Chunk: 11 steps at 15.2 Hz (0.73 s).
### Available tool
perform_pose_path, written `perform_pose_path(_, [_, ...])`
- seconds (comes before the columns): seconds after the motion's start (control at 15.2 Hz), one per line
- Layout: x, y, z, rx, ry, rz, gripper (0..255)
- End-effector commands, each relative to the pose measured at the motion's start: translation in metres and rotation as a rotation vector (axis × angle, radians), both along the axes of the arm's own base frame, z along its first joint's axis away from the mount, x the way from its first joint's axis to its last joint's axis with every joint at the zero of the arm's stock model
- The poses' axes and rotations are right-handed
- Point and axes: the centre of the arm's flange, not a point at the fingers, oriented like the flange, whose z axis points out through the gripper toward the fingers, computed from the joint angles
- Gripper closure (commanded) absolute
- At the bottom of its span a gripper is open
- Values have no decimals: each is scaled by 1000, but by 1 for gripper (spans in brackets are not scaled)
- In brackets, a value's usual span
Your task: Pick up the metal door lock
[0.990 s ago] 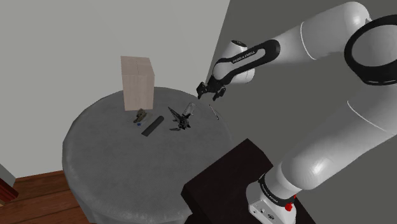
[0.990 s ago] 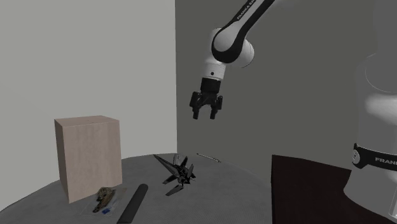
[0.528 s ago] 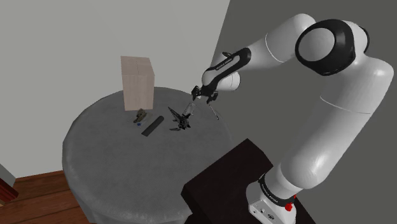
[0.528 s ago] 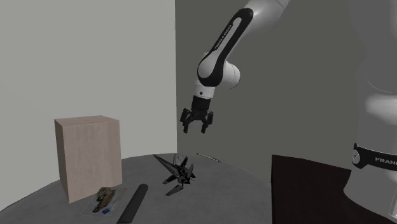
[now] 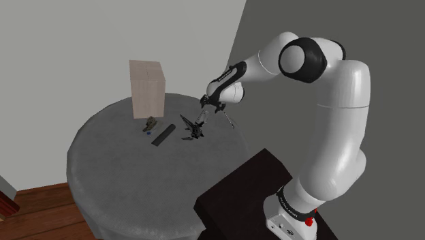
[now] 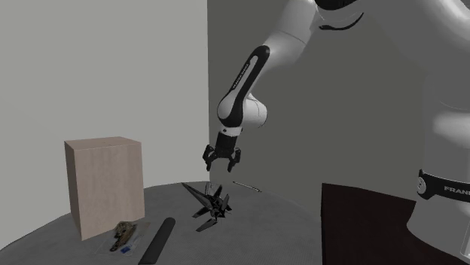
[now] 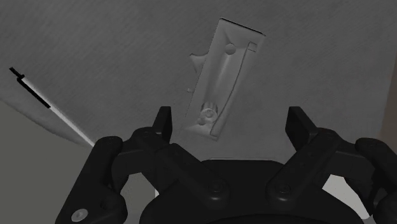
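Gripper hovered low over the round grey table, fingers spread apart, nothing between them. The door lock, drawn as a pale grey plate with a raised middle bar, lay flat on the table top just ahead of the gripper and roughly centred between the two fingers, not touched. It sat on the far side of the table, close to the black spiky tool and near the thin rod. In the wrist view the rod was off to one side, well apart from the lock.

The tan box, flat black bar and small brownish item sat further toward the shoulder view's left, clear of the gripper.

Progress: the approach looked mostly done, with the gripper lined up above the target. No contact, no grasp, no lift yet. Left to do, as judged: lower the last bit, close on the plate's long edges, raise it. The plate was thin and flat, so the fingers would need to get right down to the surface or the grip could slip.
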Motion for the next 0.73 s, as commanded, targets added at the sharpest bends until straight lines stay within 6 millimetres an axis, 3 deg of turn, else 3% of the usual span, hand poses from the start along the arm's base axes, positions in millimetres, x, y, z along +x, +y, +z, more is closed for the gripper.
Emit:
perform_pose_path(0.0, [12, -11, -22, 5, -12, -34, 0])
perform_pose_path(0.33, [48, -35, -69, 16, -42, -116, 0])
perform_pose_path(0.66, [48, -36, -91, 17, -42, -118, 0])
